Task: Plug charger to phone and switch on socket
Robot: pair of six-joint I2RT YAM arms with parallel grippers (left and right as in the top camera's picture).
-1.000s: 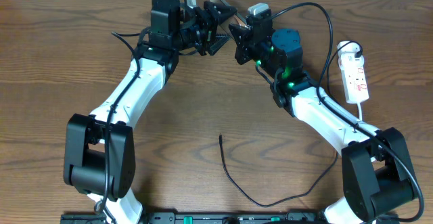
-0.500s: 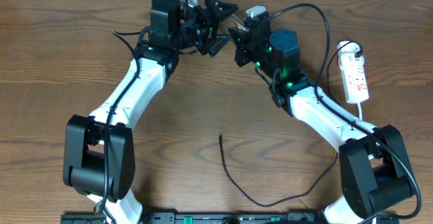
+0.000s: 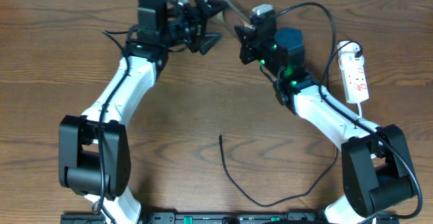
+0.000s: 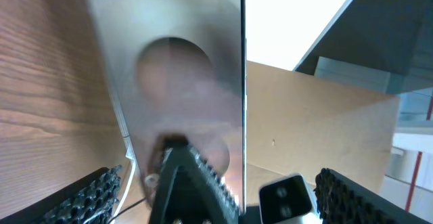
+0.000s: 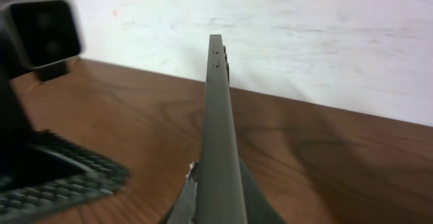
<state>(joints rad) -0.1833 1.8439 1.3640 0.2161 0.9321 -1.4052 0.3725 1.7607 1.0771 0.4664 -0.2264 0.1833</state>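
Grey-backed phone [image 5: 216, 136], edge-up near the far edge of the table [image 3: 203, 102], sits clamped in your right hand [image 3: 242, 34]; your left hand [image 3: 210, 22] gapes wide beside it.

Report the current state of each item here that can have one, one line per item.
Phone: held on edge in the right tool, nothing plugged in.
Charger: lying loose on the table, plug tip free.
Power strip: flat on the table; switch position too small to tell.
Left tool: open, next to the phone, not gripping it.
Right tool: shut on the phone.
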